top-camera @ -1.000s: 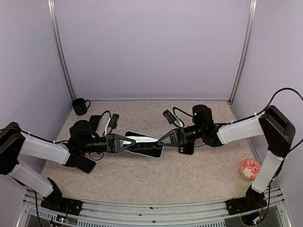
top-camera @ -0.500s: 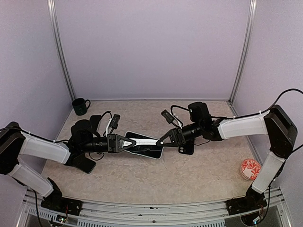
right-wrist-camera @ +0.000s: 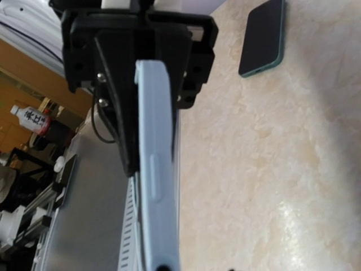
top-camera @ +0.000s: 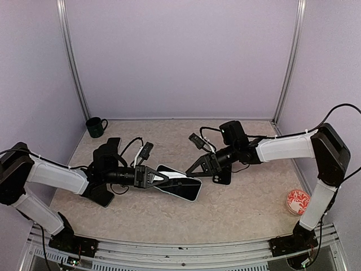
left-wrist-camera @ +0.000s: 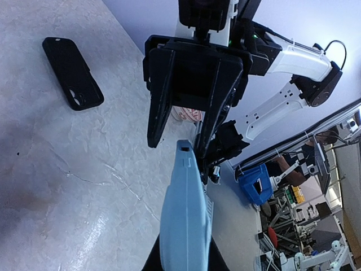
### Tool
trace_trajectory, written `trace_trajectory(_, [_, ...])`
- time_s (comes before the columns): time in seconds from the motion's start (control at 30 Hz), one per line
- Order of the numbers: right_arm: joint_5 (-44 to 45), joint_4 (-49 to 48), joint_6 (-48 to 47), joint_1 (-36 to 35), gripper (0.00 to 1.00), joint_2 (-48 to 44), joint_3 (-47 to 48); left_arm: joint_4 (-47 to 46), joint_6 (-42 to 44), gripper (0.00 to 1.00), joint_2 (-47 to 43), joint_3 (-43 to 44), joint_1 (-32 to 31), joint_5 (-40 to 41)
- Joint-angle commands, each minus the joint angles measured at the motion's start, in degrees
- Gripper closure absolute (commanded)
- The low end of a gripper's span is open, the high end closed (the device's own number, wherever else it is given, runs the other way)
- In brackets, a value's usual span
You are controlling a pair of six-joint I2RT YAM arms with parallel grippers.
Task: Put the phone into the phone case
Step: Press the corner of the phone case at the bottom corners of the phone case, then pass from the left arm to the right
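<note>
Your left jaws show only as dark slivers at the bottom edge, clamped on a light-blue phone case. You see the case edge-on, running straight out ahead of them, and you can't tell whether anything sits in it. Directly ahead, the right jaws face you, their two black fingers parted with a clear gap between them. The case's far tip reaches their fingertips; contact is unclear. Behind them the right arm's white link stretches away. Ahead and to the left of your jaws, a black slab, either a phone or a case, lies flat on the pale marbled tabletop, well apart from both sets of jaws.
</note>
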State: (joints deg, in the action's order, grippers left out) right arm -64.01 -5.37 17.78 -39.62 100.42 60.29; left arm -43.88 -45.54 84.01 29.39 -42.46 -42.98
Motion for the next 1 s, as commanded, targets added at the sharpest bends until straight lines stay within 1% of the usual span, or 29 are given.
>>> trace_trajectory(0.0, [-3.5,2.3,-1.7,-0.2,0.66,1.3,1.6,-1.4,1.9,1.00,0.5,3.1,-0.9,-1.6])
trace_trajectory(0.17, [-4.9,2.9,-1.9,-0.7,0.65,2.0,2.2,-0.5,2.5,1.00,1.8,4.3,-1.8,-1.8])
trace_trajectory(0.27, [-5.1,4.9,-3.4,-1.2,0.66,2.8,3.2,-0.2,2.6,1.00,2.5,5.1,-2.2,-2.0])
trace_trajectory(0.33, [-5.6,6.9,-4.4,-1.6,0.71,3.5,4.0,0.3,2.9,1.00,2.9,5.5,-2.3,-2.0])
trace_trajectory(0.43, [-7.2,8.9,-5.7,-1.9,0.82,4.4,4.9,1.6,3.5,1.00,3.2,6.4,-2.5,-2.1])
trace_trajectory(0.5, [-8.6,9.8,-6.0,-2.0,0.83,5.1,5.4,2.5,4.0,1.00,3.5,7.0,-2.6,-2.3])
trace_trajectory(0.63, [-8.5,15.8,-9.8,-2.3,0.82,5.8,6.9,5.0,5.2,1.00,4.1,8.8,-2.7,-2.6])
trace_trajectory(0.67, [-8.3,17.1,-10.9,-2.4,0.83,5.8,7.3,5.5,5.4,1.00,4.2,9.2,-2.8,-2.6])
trace_trajectory(0.7, [-7.9,18.4,-11.8,-2.4,0.86,5.7,7.6,5.9,5.6,1.00,4.4,9.7,-2.8,-2.5])
trace_trajectory(0.77, [-7.8,19.3,-12.7,-2.3,1.00,5.3,7.5,7.2,5.9,1.00,5.0,10.6,-2.9,-2.4])
trace_trajectory(0.9, [-9.2,20.3,-14.2,-2.6,1.00,5.0,8.0,9.7,6.2,1.00,5.3,12.2,-2.9,-1.5])
trace_trajectory(0.93, [-9.3,20.2,-14.3,-2.6,1.00,4.8,8.2,10.6,6.5,0.95,5.0,12.6,-2.9,-1.0])
trace_trajectory(0.97, [-9.0,19.7,-14.2,-2.5,1.00,4.5,8.2,11.5,7.0,0.87,4.4,13.0,-2.9,-0.4])
